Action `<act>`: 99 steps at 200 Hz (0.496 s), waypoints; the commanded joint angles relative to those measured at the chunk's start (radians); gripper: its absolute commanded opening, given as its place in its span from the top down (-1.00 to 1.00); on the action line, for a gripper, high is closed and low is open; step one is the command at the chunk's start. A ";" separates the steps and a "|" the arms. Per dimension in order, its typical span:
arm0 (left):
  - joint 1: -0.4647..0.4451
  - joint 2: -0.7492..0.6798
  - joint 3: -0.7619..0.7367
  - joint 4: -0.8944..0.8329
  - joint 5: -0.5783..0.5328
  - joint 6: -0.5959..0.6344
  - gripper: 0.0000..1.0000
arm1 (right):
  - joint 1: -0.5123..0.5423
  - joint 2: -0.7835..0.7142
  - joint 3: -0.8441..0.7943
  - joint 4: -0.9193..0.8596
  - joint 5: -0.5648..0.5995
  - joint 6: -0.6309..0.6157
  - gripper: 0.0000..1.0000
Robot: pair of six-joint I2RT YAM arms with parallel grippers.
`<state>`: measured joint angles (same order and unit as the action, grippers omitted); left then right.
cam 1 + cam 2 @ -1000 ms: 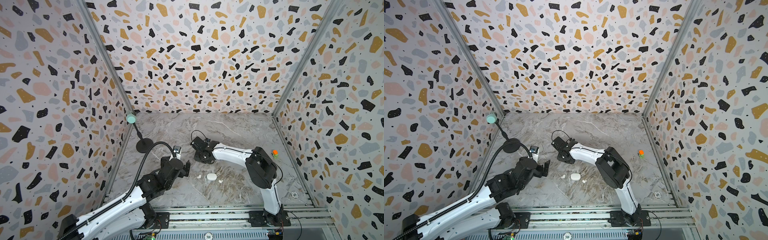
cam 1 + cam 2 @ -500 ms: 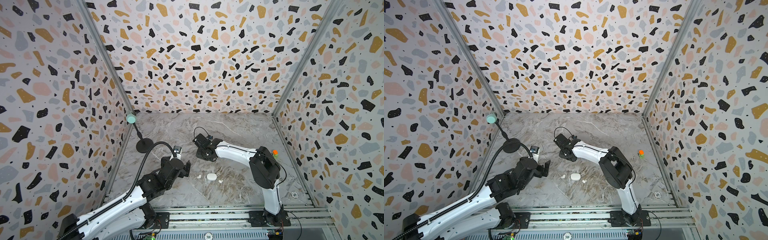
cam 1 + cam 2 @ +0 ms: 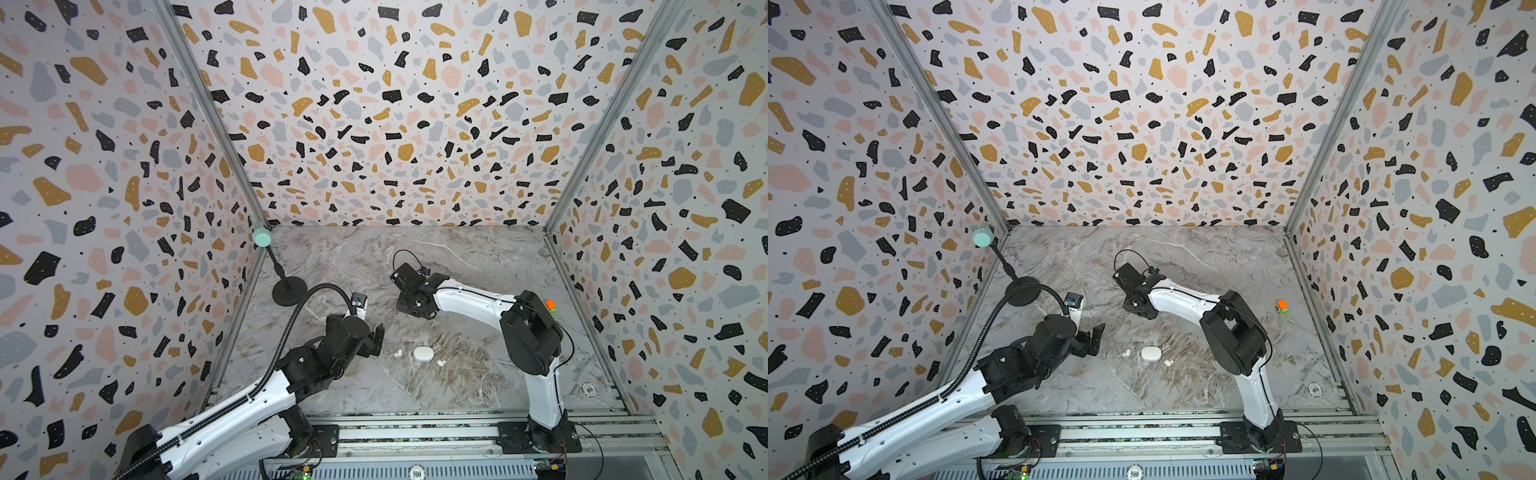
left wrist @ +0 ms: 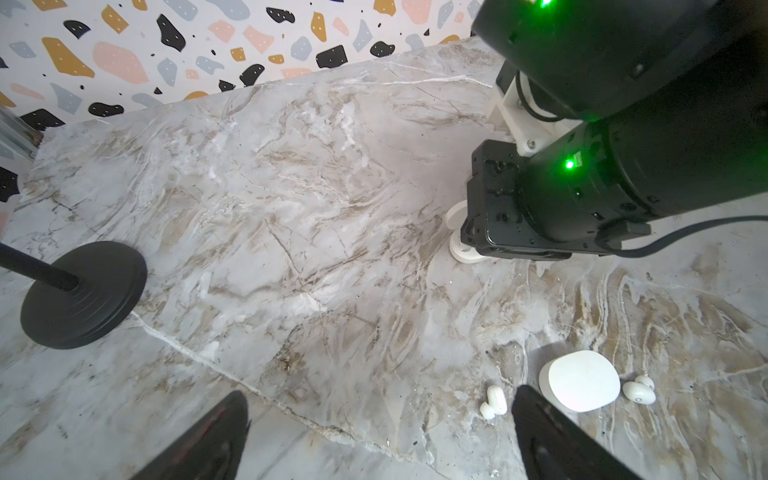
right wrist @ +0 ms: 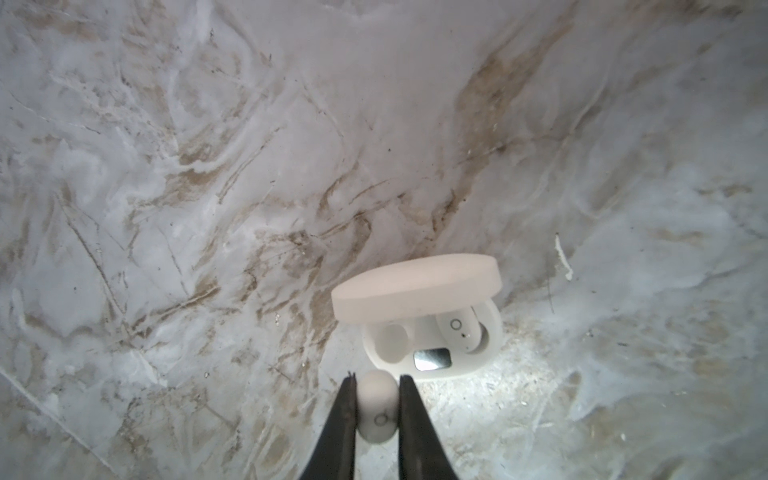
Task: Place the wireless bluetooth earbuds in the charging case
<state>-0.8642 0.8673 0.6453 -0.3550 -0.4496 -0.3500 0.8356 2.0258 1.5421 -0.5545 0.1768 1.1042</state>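
Glossy white earbud (image 5: 376,409) pinched in right end effector (image 5: 378,379); left end effector (image 4: 380,397) spread wide.

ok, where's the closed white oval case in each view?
In both top views: closed white oval case, front of centre.
Left wrist: the case close beside the left gripper.
Right wrist: absent; the open white case is another.
Shared landmark: tiny white earbuds flanking it.

White earbuds (image 4: 493,401), white case (image 4: 579,380) — grey-veined marble table (image 4: 291,208), terrazzo-speckled walls (image 3: 395,104).
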 commanded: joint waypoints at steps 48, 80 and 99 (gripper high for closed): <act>0.004 0.014 -0.012 0.039 0.044 0.023 -1.00 | -0.012 -0.029 0.015 -0.025 0.018 -0.018 0.70; 0.003 0.020 -0.012 0.039 0.051 0.025 -0.99 | -0.016 -0.027 0.015 -0.022 0.016 -0.021 0.70; 0.004 0.022 -0.012 0.039 0.055 0.025 -1.00 | -0.017 -0.024 0.017 -0.021 0.016 -0.023 0.70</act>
<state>-0.8642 0.8875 0.6453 -0.3515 -0.4065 -0.3393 0.8238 2.0258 1.5421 -0.5541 0.1768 1.0943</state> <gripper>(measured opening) 0.996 0.177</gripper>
